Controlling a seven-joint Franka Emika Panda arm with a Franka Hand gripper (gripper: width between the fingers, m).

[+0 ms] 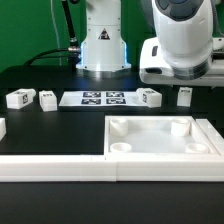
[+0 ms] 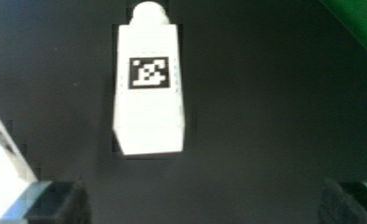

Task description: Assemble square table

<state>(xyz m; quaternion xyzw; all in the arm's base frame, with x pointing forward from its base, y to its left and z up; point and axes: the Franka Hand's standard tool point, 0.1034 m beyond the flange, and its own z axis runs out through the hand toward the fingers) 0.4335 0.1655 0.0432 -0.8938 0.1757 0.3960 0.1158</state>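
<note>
The white square tabletop (image 1: 160,150) lies tray-side up at the front of the exterior view's right, with round sockets in its corners. Several short white tag-marked legs lie on the black table: two on the left (image 1: 18,98) (image 1: 47,97), one right of the marker board (image 1: 150,97), and one under my gripper (image 1: 184,95). My gripper (image 1: 186,80) hangs above that leg. In the wrist view this leg (image 2: 150,90) lies lengthwise with its tag up and its peg pointing away. My gripper (image 2: 201,205) is open and empty, with fingers (image 2: 47,200) wide apart and short of the leg.
The marker board (image 1: 105,98) lies in the middle at the back. A long white rail (image 1: 60,168) runs along the front edge. The robot base (image 1: 100,45) stands behind the board. A white part (image 1: 2,127) shows at the exterior view's left edge.
</note>
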